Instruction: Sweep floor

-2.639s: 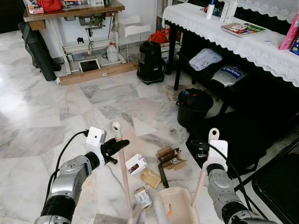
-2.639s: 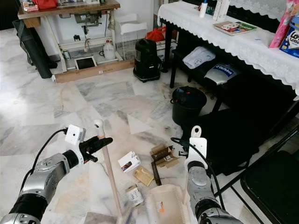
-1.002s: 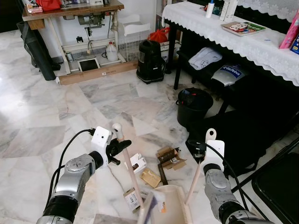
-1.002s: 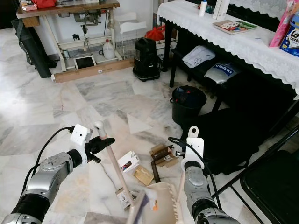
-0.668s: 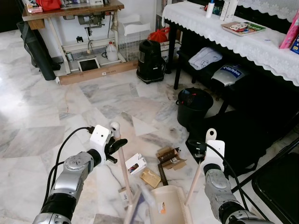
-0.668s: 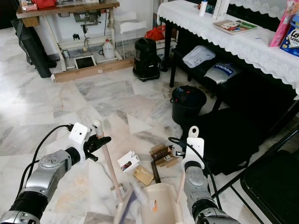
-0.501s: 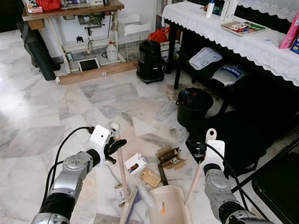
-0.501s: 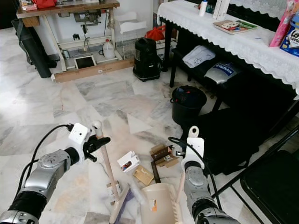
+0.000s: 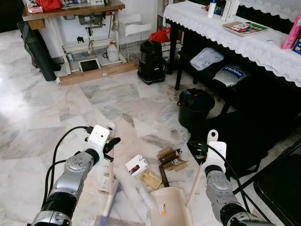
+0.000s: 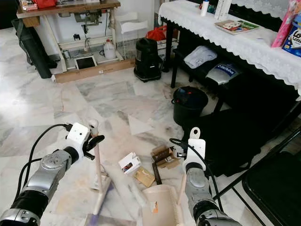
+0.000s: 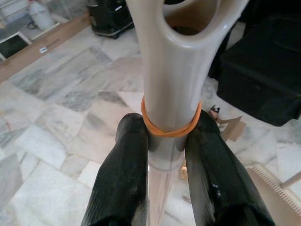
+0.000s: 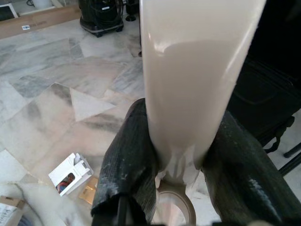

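Marble floor point(image 9: 42, 117) runs wide and bare on the robot's left, while its right side is hemmed by a black bucket point(image 9: 194, 107), a black bag point(image 9: 235, 141) and a cloth-covered table point(image 9: 235, 37). The left gripper point(image 9: 112, 144) is clamped on the top of the broom point(image 9: 109, 188), whose blurred head sits low on the floor beside a small carton point(image 10: 102, 181). The left wrist view shows both fingers point(image 11: 123, 169) pressed to the handle just below an orange band point(image 11: 170, 128) (unseen from the head). The right gripper point(image 12: 181, 155) squeezes the beige handle of the dustpan point(image 9: 171, 207), which rests on the floor holding one small scrap point(image 9: 162, 207). Boxes point(image 9: 136, 165) and torn cardboard point(image 9: 171, 159) lie just beyond its mouth
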Motion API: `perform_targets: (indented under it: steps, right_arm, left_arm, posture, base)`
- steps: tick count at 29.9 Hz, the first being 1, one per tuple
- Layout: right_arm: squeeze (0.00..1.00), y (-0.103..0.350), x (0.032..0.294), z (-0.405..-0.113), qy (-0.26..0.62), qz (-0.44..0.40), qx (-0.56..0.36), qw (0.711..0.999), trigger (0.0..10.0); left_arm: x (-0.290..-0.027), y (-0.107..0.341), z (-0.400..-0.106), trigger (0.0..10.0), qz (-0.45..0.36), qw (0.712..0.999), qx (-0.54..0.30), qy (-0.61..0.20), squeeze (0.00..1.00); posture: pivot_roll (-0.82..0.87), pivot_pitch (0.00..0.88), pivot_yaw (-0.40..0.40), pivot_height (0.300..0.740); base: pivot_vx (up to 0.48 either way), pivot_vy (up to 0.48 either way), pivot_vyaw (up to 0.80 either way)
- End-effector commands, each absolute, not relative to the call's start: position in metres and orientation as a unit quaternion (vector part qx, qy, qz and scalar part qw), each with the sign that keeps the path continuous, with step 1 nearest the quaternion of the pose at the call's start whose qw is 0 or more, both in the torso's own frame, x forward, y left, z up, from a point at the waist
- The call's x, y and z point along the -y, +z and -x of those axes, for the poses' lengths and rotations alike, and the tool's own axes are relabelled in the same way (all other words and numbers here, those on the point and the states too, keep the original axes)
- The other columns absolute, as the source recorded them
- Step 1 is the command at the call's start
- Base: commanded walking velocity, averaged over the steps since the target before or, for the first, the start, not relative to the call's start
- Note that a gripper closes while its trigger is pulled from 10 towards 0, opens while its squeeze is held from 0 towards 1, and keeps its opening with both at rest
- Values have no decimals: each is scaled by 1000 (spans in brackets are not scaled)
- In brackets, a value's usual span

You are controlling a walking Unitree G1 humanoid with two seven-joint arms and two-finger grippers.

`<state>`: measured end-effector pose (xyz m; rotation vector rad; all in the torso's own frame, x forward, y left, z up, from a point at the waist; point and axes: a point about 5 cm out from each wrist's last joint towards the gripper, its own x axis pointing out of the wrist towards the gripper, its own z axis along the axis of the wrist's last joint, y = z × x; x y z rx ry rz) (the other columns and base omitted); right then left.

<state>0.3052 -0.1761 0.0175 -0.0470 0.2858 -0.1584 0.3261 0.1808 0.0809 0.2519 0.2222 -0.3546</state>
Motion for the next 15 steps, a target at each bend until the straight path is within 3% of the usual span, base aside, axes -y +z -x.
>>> perform_targets:
  steps: [1, 10, 15]
  right_arm:
    - [0, 24, 175, -311, -81, 20, -130, 988, 10000]
    - [0, 24, 175, -311, -77, 22, -131, 988, 10000]
    - [0, 25, 175, -312, -78, 21, -130, 988, 10000]
  left_arm:
    - [-177, 87, -330, 10000, -105, 977, -85, -166, 0]
    - [-178, 88, -332, 10000, 14, 992, -41, -117, 0]
    - [-175, 84, -330, 10000, 28, 990, -47, -132, 0]
  posture:
    - [112, 0, 5, 740]
    - [117, 0, -3, 740]
    - [112, 0, 1, 740]
  base:
    - [0, 0, 0]
    - [0, 0, 0]
    - [0, 0, 0]
